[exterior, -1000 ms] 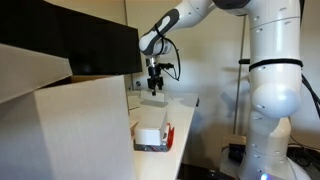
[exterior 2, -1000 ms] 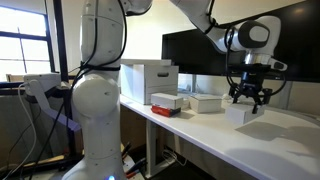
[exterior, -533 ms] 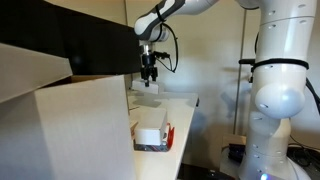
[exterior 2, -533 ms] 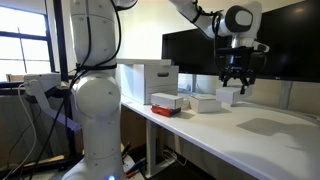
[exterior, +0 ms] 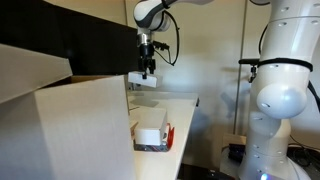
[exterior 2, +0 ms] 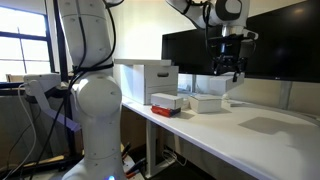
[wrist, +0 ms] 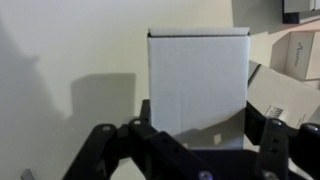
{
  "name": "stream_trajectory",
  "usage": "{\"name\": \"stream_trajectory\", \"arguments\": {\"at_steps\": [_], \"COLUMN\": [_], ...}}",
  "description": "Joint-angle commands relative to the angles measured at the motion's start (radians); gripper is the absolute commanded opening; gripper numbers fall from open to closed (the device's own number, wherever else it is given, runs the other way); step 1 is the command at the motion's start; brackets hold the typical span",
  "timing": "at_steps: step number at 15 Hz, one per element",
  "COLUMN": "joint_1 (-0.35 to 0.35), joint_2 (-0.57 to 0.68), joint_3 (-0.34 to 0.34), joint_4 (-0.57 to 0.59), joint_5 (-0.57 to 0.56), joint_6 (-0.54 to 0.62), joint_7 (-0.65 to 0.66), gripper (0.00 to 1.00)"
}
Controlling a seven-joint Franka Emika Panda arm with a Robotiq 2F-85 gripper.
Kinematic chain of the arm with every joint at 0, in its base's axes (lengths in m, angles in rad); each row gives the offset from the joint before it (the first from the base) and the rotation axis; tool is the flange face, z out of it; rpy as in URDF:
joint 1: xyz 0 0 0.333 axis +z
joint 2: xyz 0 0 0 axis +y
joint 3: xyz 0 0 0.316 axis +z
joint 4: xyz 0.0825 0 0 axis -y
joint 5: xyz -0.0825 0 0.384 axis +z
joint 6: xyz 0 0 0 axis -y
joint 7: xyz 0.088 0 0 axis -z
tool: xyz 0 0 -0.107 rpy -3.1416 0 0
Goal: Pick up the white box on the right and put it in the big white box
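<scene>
The small white box [wrist: 197, 80] fills the middle of the wrist view, pinched from both sides, with the gripper [wrist: 195, 135] shut on it. In an exterior view the gripper [exterior: 146, 68] hangs high above the table with the white box [exterior: 140, 79] under it, clear of the tabletop and just behind the far edge of the big white box [exterior: 60, 125]. That carton fills the left foreground, its broad flap raised. In an exterior view the gripper [exterior 2: 226, 66] hangs in front of the dark panel.
A white block in a red-edged dark tray [exterior: 152, 137] sits on the table beside the carton. A dark monitor-like panel [exterior: 75, 45] stands behind. Other white boxes [exterior 2: 150, 80] and a flat one [exterior 2: 205, 102] stand on the table [exterior 2: 270, 140]. The robot base [exterior: 279, 164] stands alongside.
The gripper has risen from the tabletop with the white box in it, lifting the box clear of the table and shifting it toward the dark panel.
</scene>
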Motion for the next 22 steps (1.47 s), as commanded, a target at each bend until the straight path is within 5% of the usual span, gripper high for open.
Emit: {"name": "stream_trajectory", "arguments": {"at_steps": [1,8,14,22], "joint_1": [0.01,0.056,0.108,0.195], "joint_2": [-0.008,-0.006,0.016,0.045], "joint_3": [0.001,0.037,0.083,0.186], "joint_4": [-0.009,0.064,0.204,0.328], "joint_5": [-0.015,-0.057,-0.117,-0.178], "joint_6": [-0.005,-0.063,-0.225,-0.305], "joint_7": [-0.018,-0.072,-0.144,-0.075], "gripper": [0.59,0.59,0.59,0.59]}}
